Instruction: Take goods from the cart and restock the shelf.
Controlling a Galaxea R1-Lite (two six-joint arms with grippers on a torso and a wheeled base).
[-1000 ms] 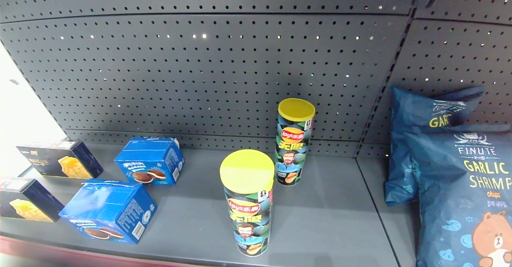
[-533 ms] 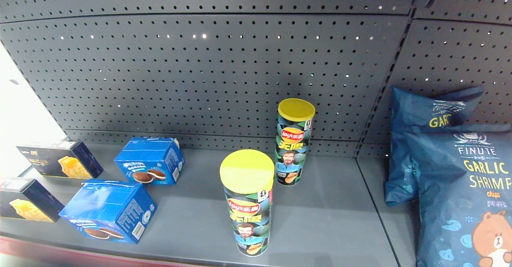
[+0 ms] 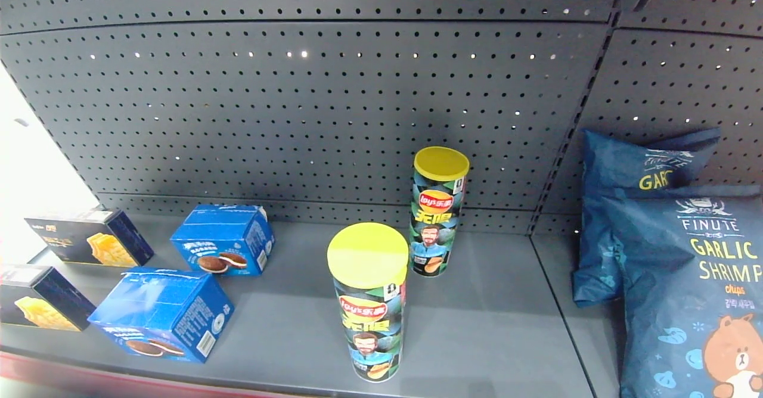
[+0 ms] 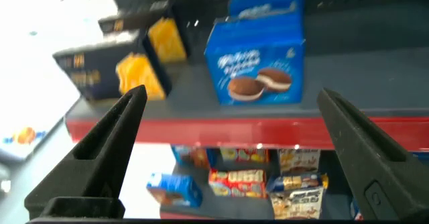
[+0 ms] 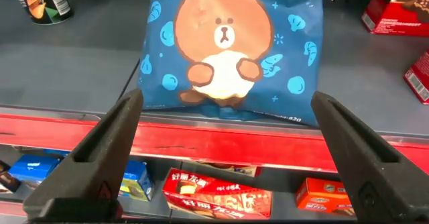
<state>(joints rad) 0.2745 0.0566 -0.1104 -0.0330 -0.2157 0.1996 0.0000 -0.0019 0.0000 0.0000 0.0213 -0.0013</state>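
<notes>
The grey shelf (image 3: 489, 320) holds two upright chip cans with yellow lids, one at the front (image 3: 369, 299) and one behind it (image 3: 438, 210). Two blue cookie boxes (image 3: 223, 238) (image 3: 164, 314) and two dark cracker boxes (image 3: 89, 237) lie to the left. Blue shrimp chip bags (image 3: 691, 291) stand at the right. My left gripper (image 4: 231, 150) is open in front of the shelf's red edge (image 4: 268, 131), facing a blue cookie box (image 4: 258, 60). My right gripper (image 5: 228, 157) is open before the shrimp chip bag (image 5: 231, 43), holding nothing.
A perforated grey back panel (image 3: 310, 106) closes the shelf behind. Lower shelves with boxed snacks (image 5: 218, 197) (image 4: 268, 187) lie beneath the red edge. Bare shelf floor lies between the cans and the bags. Red boxes (image 5: 399, 6) stand beyond the bag.
</notes>
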